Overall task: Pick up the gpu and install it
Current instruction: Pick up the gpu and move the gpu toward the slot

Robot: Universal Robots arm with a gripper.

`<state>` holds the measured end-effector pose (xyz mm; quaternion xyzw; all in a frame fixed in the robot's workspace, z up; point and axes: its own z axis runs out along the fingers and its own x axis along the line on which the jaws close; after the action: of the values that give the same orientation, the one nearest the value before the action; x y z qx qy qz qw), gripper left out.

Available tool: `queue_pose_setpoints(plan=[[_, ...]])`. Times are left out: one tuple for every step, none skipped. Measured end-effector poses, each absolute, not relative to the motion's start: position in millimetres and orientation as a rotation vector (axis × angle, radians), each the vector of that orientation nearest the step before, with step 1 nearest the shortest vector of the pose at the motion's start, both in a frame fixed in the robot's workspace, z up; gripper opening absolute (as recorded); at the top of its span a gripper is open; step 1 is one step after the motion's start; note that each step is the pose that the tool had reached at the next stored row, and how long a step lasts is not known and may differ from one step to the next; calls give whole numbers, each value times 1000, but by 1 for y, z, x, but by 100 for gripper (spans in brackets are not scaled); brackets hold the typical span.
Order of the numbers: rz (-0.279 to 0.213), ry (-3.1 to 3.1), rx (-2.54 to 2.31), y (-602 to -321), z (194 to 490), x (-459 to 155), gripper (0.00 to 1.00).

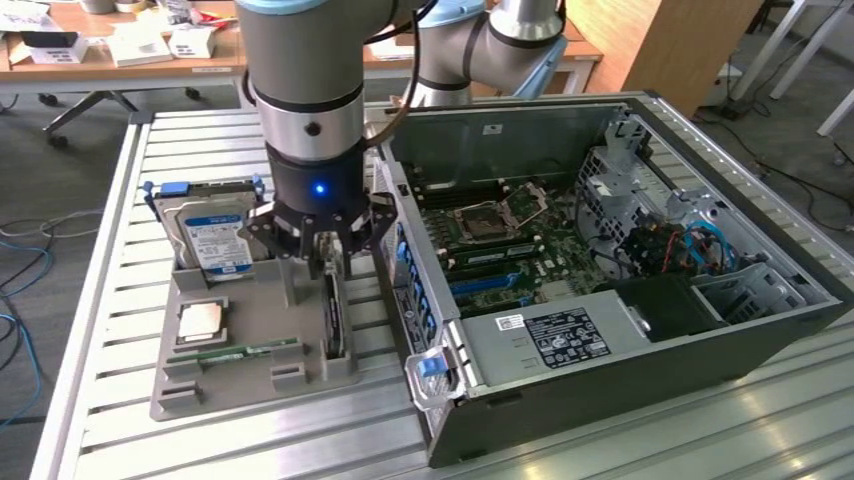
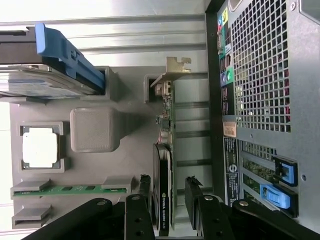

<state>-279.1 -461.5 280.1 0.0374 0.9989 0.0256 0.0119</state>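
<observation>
Your gripper sits right over the gpu, fingers open either side of it, not clamped. In the exterior view the case is at 3 o'clock.

Hangs straight down with wrist vertical, blue light on. Holds jaws part open, both black fingers pointing down, clear gap between them, closed on nothing.

Narrow gaps flanking the upright gpu, computer case close alongside, hard drive farther off
</observation>
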Motion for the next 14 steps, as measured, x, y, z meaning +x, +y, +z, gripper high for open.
queue_pose_setpoints(plan=[[80,3115,117,-461,278,-279,42],[80,3115,117,-461,276,-279,42],[79,3114,117,-461,275,-279,42],[79,3115,117,-461,273,-279,42],[79,3115,117,-461,271,-279,42],[78,3115,117,-461,269,-279,42],[78,3114,117,-462,268,-279,42],[76,3114,117,-461,266,-279,42],[75,3114,117,-461,265,-279,42],[74,3115,117,-461,264,-279,42],[73,3115,117,-461,263,-279,42],[72,3115,117,-461,261,-279,42],[70,3114,117,-461,260,-279,42],[69,3115,117,-461,258,-279,42]])
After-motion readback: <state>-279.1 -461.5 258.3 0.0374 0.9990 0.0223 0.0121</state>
